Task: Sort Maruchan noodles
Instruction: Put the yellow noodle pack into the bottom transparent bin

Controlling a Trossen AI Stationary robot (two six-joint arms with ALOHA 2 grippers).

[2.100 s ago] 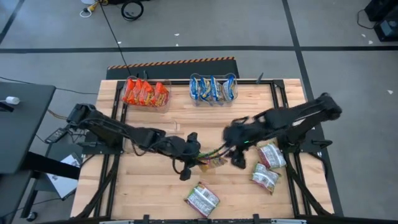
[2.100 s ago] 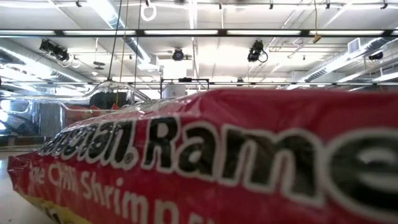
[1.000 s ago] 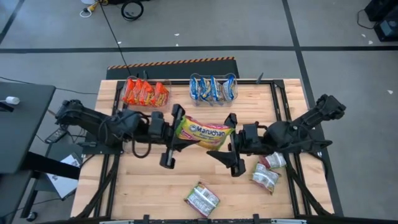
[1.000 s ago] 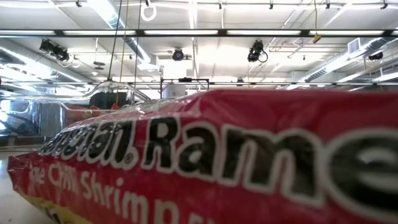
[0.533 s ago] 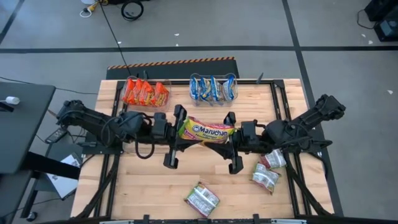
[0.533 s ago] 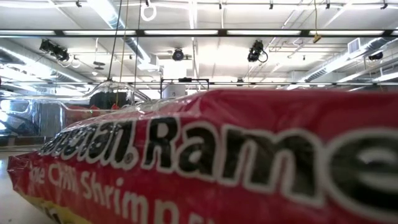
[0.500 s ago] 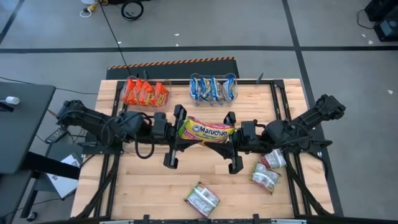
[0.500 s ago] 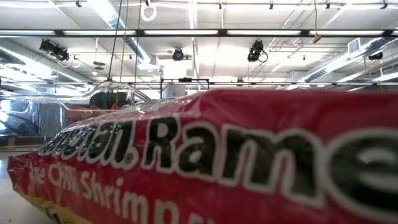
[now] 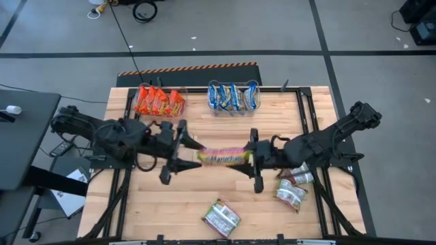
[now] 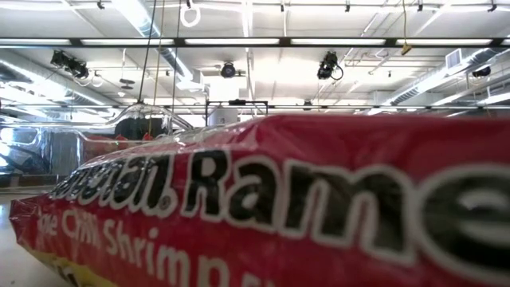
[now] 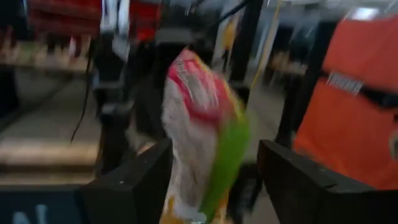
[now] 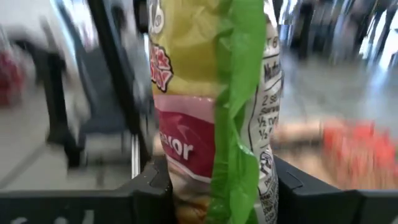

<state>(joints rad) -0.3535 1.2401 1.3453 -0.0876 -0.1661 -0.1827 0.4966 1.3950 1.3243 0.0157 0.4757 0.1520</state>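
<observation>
A Maruchan noodles packet [image 9: 221, 158], yellow, pink and green, hangs over the table's middle, turned on edge. My right gripper [image 9: 251, 158] is shut on its right end. My left gripper [image 9: 184, 147] is open at its left end; in the left wrist view its fingers [image 11: 134, 183] stand wide on either side of the packet [image 11: 199, 124] without touching it. Orange-red packets [image 9: 158, 102] and blue packets [image 9: 234, 96] stand in clear bins at the far edge. Green-and-white packets [image 9: 221, 218] [image 9: 291, 195] [image 9: 298, 177] lie flat on the near right. My right gripper pinches the packet's right end [image 12: 214, 177] between its two fingers, one on each flat face. The fingers come level from the table's right. The packet is lifted clear, on edge, reaching out toward the left gripper.
A red packet [image 10: 255, 207] lies right in front of the low camera and blocks its view of the table. Bare wood [image 9: 157, 204] shows at the near left and between the bins and the arms.
My right gripper has shut on the packet's right end. My left gripper has let go, opened and drawn back toward the table's left edge. The packet has rolled from face up to on edge and risen with both grippers.
</observation>
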